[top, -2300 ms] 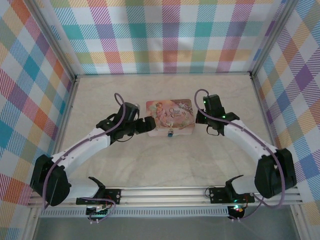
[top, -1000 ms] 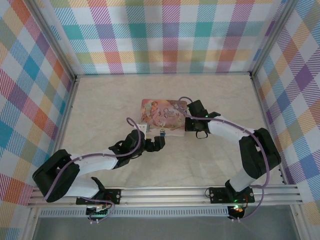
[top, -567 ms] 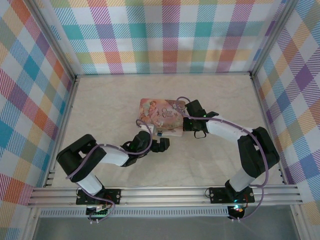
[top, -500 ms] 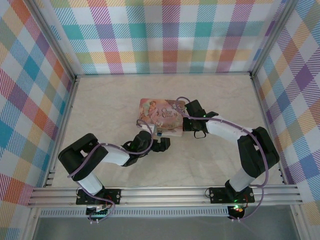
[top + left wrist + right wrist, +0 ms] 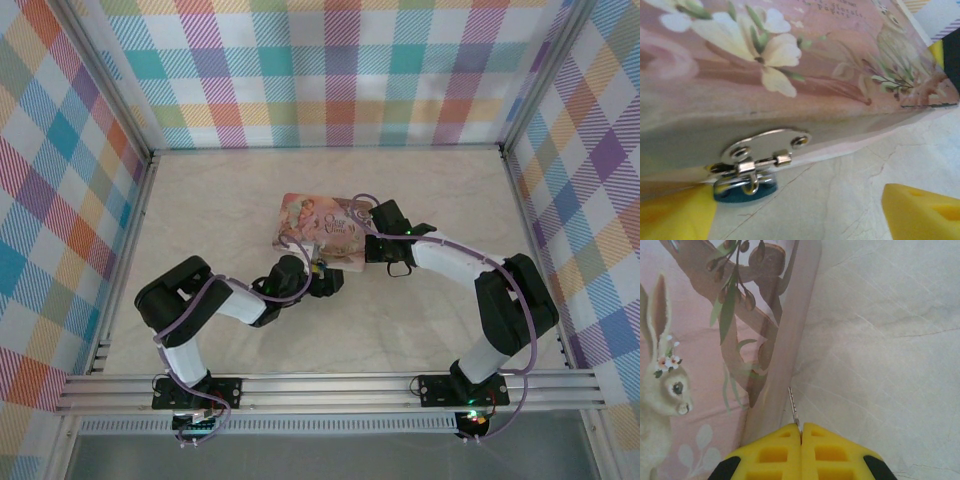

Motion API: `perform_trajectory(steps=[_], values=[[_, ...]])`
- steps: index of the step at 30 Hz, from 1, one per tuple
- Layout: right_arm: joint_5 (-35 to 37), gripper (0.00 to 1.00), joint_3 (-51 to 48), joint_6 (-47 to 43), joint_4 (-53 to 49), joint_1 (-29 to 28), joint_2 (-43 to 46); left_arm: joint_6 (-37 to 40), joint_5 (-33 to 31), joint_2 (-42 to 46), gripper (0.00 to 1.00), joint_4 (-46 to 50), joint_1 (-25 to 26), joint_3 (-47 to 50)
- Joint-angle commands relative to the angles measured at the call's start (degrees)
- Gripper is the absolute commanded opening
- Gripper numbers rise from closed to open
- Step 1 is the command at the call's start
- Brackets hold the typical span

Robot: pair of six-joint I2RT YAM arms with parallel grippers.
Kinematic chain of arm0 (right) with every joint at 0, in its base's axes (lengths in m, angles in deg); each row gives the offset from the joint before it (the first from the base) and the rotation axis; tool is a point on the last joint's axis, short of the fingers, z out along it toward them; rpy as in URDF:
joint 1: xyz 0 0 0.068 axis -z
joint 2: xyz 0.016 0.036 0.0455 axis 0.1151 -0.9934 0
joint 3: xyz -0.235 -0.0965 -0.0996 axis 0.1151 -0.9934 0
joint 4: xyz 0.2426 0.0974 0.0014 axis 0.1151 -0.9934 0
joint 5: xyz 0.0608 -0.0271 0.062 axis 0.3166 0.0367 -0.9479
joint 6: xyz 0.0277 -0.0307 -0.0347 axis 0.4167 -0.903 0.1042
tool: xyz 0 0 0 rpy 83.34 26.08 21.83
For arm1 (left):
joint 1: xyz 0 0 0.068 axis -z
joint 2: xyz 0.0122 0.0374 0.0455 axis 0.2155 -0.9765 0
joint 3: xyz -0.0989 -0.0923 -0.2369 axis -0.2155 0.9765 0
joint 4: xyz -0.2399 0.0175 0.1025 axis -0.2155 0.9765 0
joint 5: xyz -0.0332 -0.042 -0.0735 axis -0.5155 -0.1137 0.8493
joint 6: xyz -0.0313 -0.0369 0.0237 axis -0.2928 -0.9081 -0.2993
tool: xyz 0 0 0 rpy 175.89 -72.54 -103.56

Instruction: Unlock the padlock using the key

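Top external: pink tin on table, set askew. At tin's near edge, left gripper; at tin's right side, right gripper. Left wrist: padlock (blue body, silver shackle) hangs from clasp on tin's front wall, body on table, just beside one yellow finger; fingers spread wide, padlock between. Right wrist: pads pressed together, pinching key (thin metal shaft protrudes), tip close beside tin's side wall, contact unclear.
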Motion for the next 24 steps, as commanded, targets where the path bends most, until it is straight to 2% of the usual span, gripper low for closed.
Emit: perform_trajectory(steps=[1,4,9,14,19,24], values=[[-0.94,0.00,0.73,0.20,0.21,-0.62,-0.19,0.09,8.92,-0.47,0.79,-4.48,-1.35,-1.43],[-0.88,0.00,0.56,0.36,0.34,-0.62,-0.10,-0.38,11.93,-0.32,0.72,-4.21,-2.34,-1.80],[-0.85,0.00,0.31,0.35,0.43,-0.62,0.11,-2.82,15.93,-0.84,0.67,-6.15,-3.55,-1.73],[-0.72,0.00,0.07,0.46,0.54,-0.62,0.34,-4.74,17.02,-1.16,0.64,-8.41,-4.63,-0.81],[-0.58,0.00,-0.21,0.40,0.65,-0.62,0.42,-5.62,16.10,0.16,0.65,-7.64,-5.57,0.37],[-0.42,0.00,-0.54,0.41,0.90,-0.62,0.95,-4.69,12.75,4.58,0.73,-2.81,-6.65,2.76]])
